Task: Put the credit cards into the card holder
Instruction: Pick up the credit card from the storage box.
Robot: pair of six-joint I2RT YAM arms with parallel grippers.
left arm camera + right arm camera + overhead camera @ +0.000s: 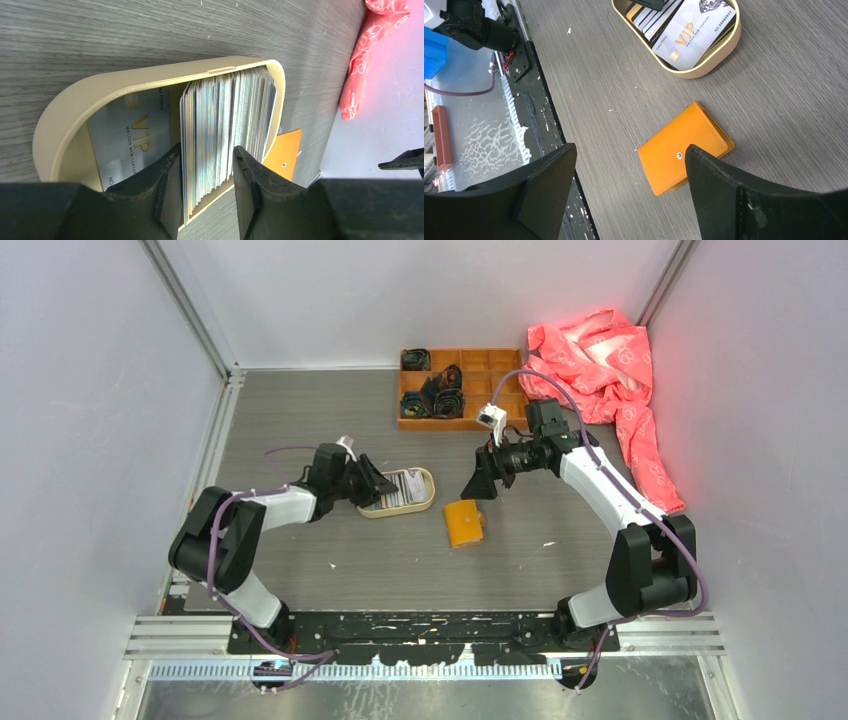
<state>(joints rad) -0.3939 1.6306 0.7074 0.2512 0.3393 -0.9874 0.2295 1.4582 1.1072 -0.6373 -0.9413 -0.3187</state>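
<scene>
top: my left gripper (pixel 372 488) reaches into the oval tray (pixel 432 495); my right gripper (pixel 487 480) hangs wide, empty, above the card holder (pixel 464 524).

left wrist: jaws half-narrow astride some upright credit cards (pixel 225 120); pinching or not, i cannot tell. a thick bunch may lift and spill.

right wrist: holder lies folded shut, blocking insertion.

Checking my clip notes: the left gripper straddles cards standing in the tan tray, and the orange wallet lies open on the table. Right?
Not quite: the wallet lies folded shut, snap on top, as the right wrist view shows. The left gripper does straddle cards standing in the tray.
</scene>
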